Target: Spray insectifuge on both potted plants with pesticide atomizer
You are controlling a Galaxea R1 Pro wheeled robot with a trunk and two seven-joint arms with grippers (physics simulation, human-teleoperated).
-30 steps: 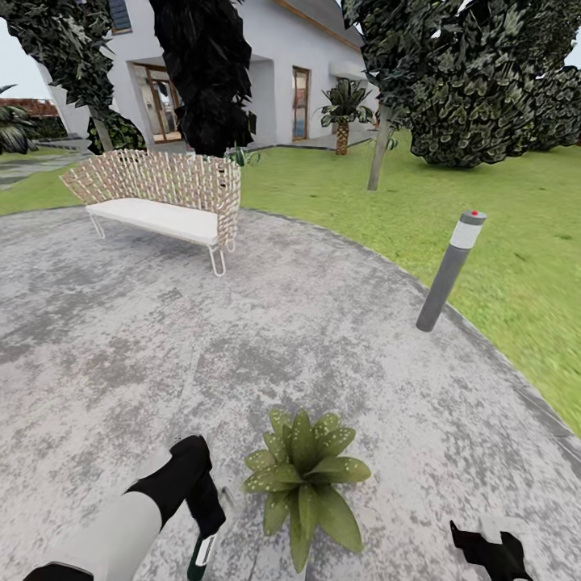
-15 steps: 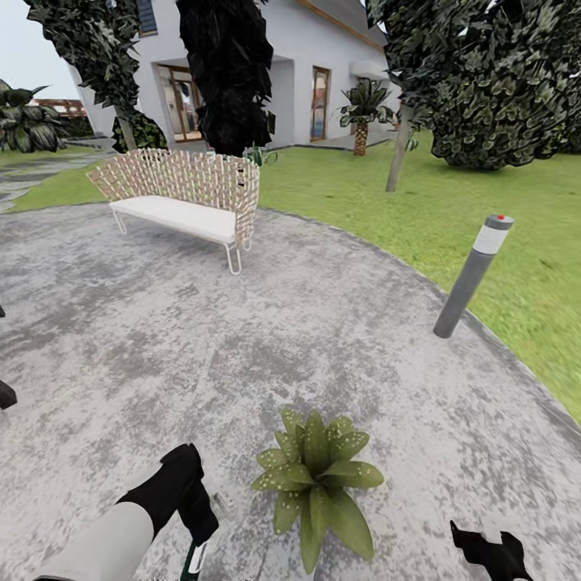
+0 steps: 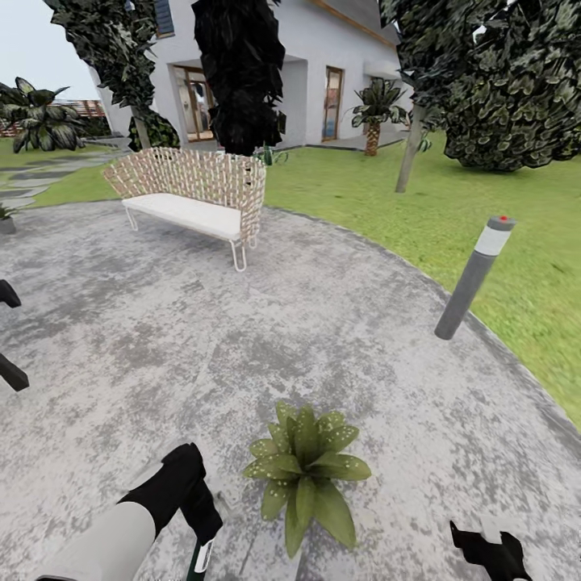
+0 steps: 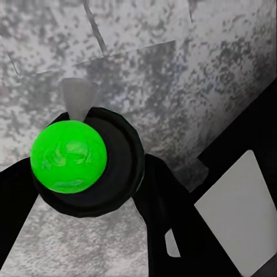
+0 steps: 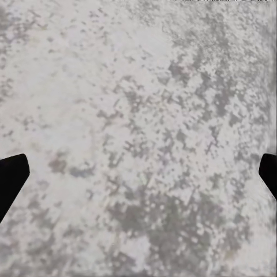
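Left claw (image 4: 86,167) pinching the pesticide atomizer (image 4: 81,161); right claw (image 5: 138,173) spread. Speckled potted plant (image 3: 305,472) at 6 o'clock. Risk: second plant, maybe at 9 o'clock, gets missed.

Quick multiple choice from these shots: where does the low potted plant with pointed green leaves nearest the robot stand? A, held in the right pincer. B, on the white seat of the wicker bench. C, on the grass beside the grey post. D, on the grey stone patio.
D: the low potted plant with whitish-speckled pointed green leaves stands directly on the mottled grey stone patio, near the left pincer.
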